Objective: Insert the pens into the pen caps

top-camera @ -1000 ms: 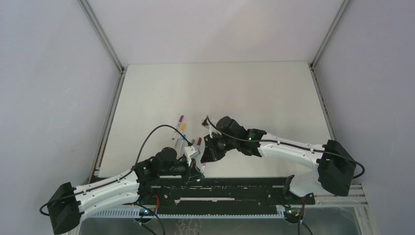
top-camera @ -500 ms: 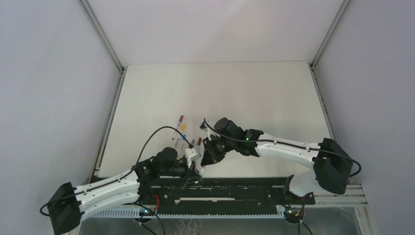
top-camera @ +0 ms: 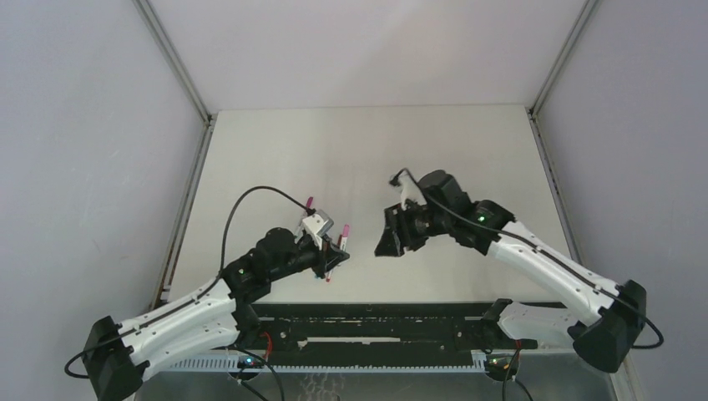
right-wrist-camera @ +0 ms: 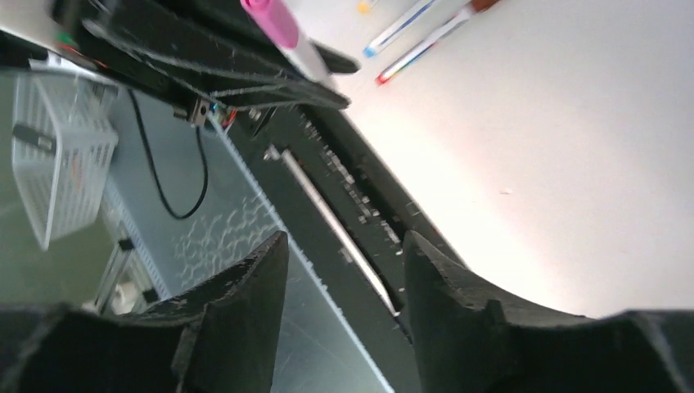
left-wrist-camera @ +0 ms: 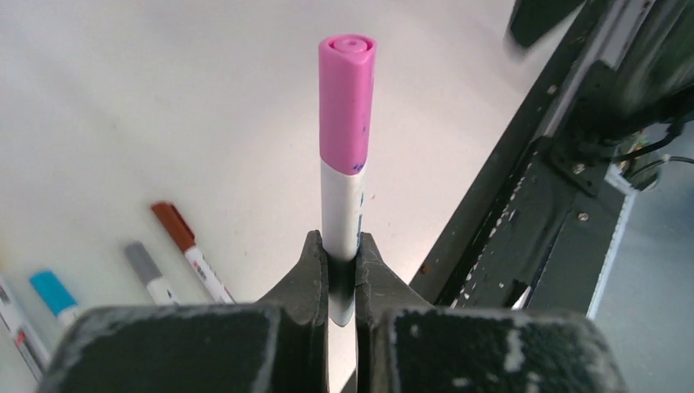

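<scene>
Black fingers (left-wrist-camera: 315,274) of the left gripper (left-wrist-camera: 341,264) are pinched almost together on the white barrel of the pink-capped pen (left-wrist-camera: 340,209). The pen stands straight out past the fingertips. Its pink cap (left-wrist-camera: 347,102) sits on the far end, clear of the gripper.

The right gripper (right-wrist-camera: 344,274) has its fingers spread well apart with nothing between them. It hangs over the counter (top-camera: 467,167), to the right of the left gripper and well apart from it.

One pen is in a gripper. In the left wrist view four more lie on the counter near the left gripper, roughly side by side: a brown-capped pen (left-wrist-camera: 184,241), a grey-capped pen (left-wrist-camera: 147,272), a blue-capped pen (left-wrist-camera: 51,293), and a fourth pen (left-wrist-camera: 18,336) cut off by the frame edge, its cap colour not readable. From above, a magenta cap (top-camera: 310,201) shows past the left arm.

A second ago the right gripper was closed right against the pen in the left gripper. Since then it has opened and drawn away to the right. The left arm has carried the pen farther out over the counter, above the row of lying pens.
</scene>
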Available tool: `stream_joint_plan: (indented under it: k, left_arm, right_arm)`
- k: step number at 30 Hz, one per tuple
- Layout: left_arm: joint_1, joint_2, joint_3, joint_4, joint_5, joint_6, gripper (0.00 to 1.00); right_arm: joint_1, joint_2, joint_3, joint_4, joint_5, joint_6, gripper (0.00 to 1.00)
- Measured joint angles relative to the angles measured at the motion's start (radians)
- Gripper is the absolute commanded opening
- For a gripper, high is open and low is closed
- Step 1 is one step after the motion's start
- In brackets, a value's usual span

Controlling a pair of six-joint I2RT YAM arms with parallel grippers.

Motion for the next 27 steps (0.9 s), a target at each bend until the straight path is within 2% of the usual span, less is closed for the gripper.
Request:
stream_joint_plan:
  k: [6, 16, 27]
  left_arm:
    - [0.000, 0.135, 0.013, -0.103, -0.046, -0.029, 0.05]
    - [0.000, 0.305, 0.094, -0.157, -0.049, -0.065, 0.23]
    - [0.000, 0.433, 0.130, -0.153, -0.047, -0.085, 0.34]
  right_arm:
    - [-0.154, -0.097, 0.007, -0.045, 0.060, -0.042, 0.54]
    - [-0.180, -0.106, -0.108, -0.002, 0.152, -0.040, 0.54]
    - [-0.187, -0.114, -0.151, 0.070, 0.186, -0.032, 0.53]
